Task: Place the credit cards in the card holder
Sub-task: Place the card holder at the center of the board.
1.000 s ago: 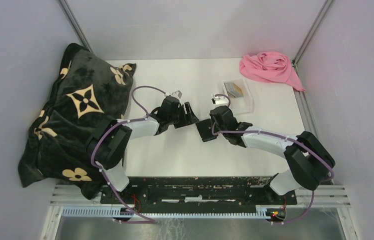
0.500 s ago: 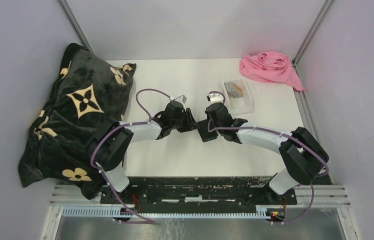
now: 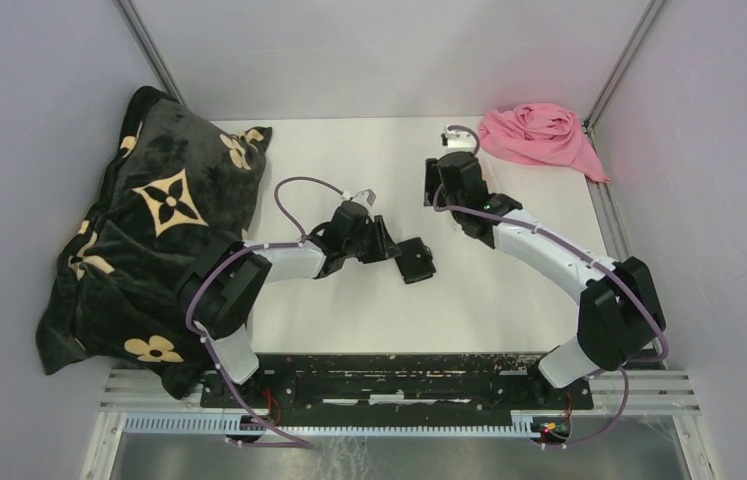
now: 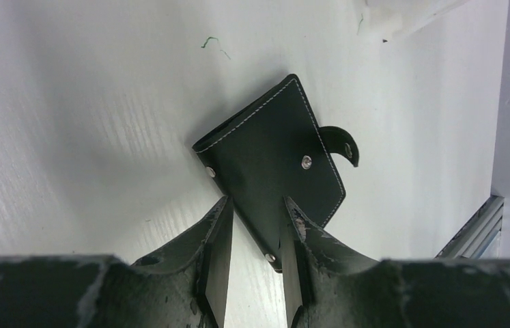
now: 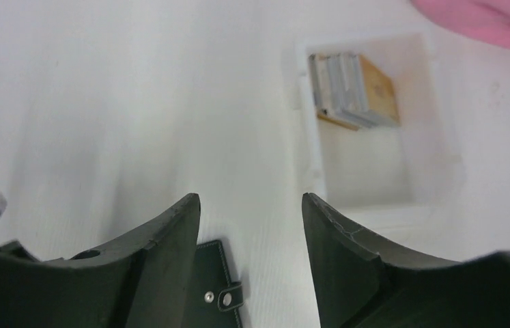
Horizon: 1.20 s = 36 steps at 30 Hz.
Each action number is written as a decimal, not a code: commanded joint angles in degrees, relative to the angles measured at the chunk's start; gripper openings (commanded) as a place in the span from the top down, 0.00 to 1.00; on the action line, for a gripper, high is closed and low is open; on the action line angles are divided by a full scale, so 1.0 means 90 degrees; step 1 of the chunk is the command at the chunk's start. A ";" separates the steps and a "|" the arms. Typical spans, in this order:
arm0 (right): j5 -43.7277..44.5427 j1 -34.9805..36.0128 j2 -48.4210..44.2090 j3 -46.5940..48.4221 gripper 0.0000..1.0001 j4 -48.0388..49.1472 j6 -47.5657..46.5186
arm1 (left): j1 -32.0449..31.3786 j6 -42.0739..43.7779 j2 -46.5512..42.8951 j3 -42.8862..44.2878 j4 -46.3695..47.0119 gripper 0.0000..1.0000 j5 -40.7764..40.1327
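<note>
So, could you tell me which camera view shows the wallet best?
The left wrist view: the wallet fills the middle, folded, with stitching, studs and loose tab clear. The top view shows the wallet small and dark at mid-table. The right wrist view catches only a corner at the bottom edge.

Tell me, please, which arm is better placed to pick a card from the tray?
Right. The right gripper is open and empty close to the tray holding the cards, while the left gripper is partly open beside the wallet.
</note>
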 commanded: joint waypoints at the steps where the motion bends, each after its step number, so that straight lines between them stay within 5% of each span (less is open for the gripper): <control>1: 0.0004 -0.0528 0.0205 0.0644 0.35 -0.0180 -0.0131 | -0.0026 0.0014 0.0289 0.0264 0.0330 0.62 0.0116; 7: -0.0498 -0.1163 0.0948 0.1442 0.28 -0.0412 -0.0340 | -0.0026 0.0010 0.0598 0.0557 0.0308 0.63 0.0016; 16: -0.0563 -0.1579 0.1729 0.2233 0.28 -0.0589 -0.0678 | -0.0021 0.0223 0.0196 0.1295 -0.0249 0.56 -0.0635; 20: -0.1327 -0.1964 0.2150 0.2578 0.28 -0.0843 -0.0414 | -0.0023 0.0301 0.0260 0.1772 -0.0386 0.54 -0.0737; 36: -0.2837 -0.2646 0.2873 0.2970 0.28 -0.1081 -0.0141 | 0.0140 0.0394 0.2258 0.4279 -0.0569 0.54 -0.0449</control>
